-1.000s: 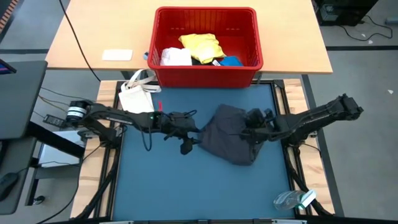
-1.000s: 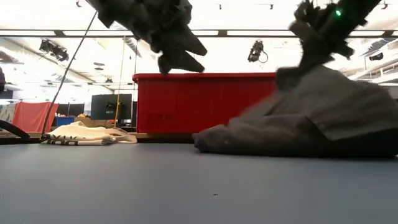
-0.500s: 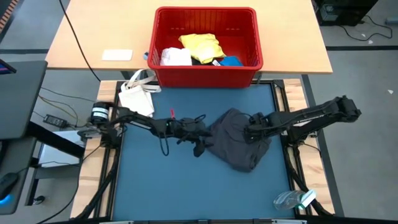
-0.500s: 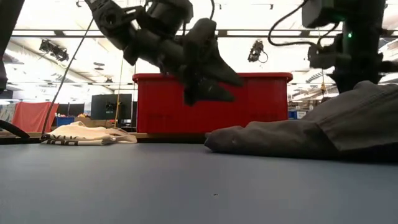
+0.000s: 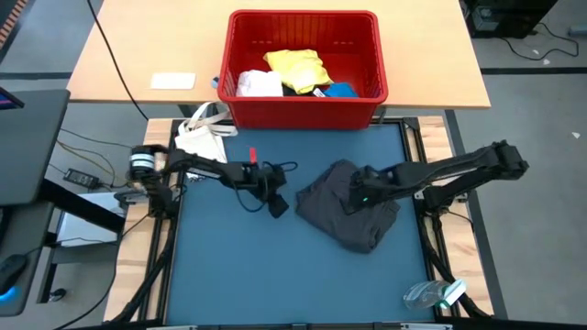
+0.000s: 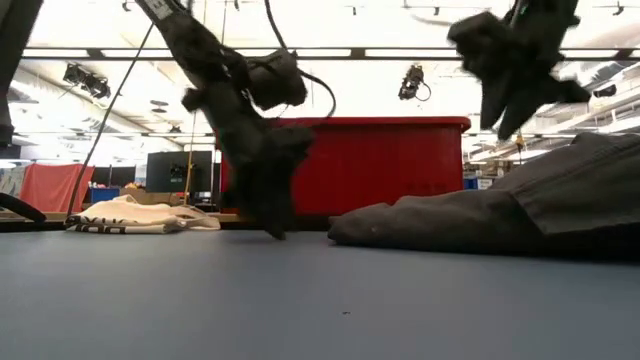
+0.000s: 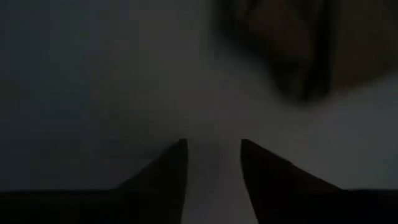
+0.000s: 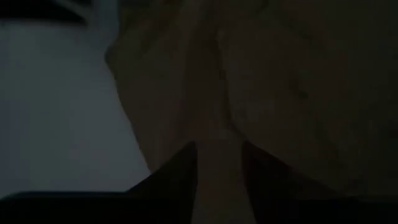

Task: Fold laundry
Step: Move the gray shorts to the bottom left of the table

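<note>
Grey crumpled garment [image 5: 347, 203] is lying on blue mat [image 5: 229, 266]; my right gripper [image 5: 356, 194] is hovering over it, left gripper [image 5: 278, 207] beside it, both part-open, empty.

Right wrist view: the right gripper [image 8: 219, 163] points at the dark grey garment [image 8: 280, 87], its two dark fingers [image 8: 177, 171] parted with a narrow gap and nothing seen pinched between them. Folds and a crease of the cloth fill most of the frame. A strip of bare table surface [image 8: 56, 124] shows beside the garment's edge.
</note>
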